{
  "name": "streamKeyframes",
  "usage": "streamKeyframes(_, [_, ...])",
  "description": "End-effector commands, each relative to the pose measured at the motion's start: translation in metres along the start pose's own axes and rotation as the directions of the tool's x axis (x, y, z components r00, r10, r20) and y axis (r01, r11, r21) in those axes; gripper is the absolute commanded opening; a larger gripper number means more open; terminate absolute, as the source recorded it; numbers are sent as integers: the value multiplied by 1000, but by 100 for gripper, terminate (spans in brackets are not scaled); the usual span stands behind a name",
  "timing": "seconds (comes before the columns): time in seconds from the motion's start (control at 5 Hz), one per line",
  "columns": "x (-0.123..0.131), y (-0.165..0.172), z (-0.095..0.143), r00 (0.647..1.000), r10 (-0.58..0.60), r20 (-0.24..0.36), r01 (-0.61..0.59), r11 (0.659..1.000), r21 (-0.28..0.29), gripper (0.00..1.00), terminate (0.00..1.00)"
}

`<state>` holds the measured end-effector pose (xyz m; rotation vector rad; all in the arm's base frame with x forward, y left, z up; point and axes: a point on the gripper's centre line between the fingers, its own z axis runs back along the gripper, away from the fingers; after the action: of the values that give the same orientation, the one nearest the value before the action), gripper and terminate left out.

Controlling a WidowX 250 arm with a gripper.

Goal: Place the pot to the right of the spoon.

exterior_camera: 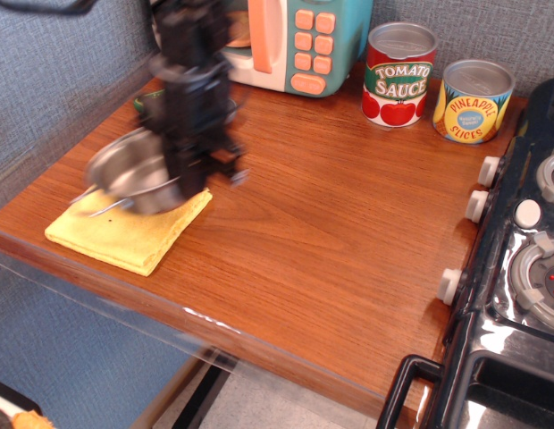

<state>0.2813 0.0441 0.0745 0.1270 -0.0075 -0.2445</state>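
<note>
Blurred black gripper (189, 183) clamped on the right rim of a shallow stainless-steel pot (125, 170), held tilted just above the yellow cloth (125, 234) (one wire handle hanging over it). Wooden counter (331, 232) beneath. Tomato sauce can (399, 74) and pineapple slices can (474, 100) at the back. Spoon hidden behind the arm.

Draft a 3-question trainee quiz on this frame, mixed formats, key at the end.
1. True or false: the shallow shiny steel pot sits flat on the yellow cloth.
2. Which can stands nearer the toy microwave: A) red tomato sauce can B) yellow pineapple slices can?
3. Fill in: the black pincer grips the pot at its ___ rim.

Key: 1 false, it is lifted and tilted. 2 A. 3 right.
</note>
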Motion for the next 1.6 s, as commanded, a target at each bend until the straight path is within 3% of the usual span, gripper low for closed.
streamKeyframes(0.0, [84,-59,14,989,-124,77,121,992,46,0,0])
streamKeyframes(0.2, [122,-65,1,995,-88,50,85,995,52,0,0])
streamKeyframes(0.4, [140,-57,-10,1000,-28,13,28,998,63,0,0])
streamKeyframes(1.0, [129,-22,-31,989,133,-71,-127,989,82,0,0])
streamKeyframes(1.2, [128,-18,-32,977,200,-71,-200,980,16,100,0])
streamKeyframes(1.4, [131,-17,-8,984,172,43,-168,983,-78,100,0])
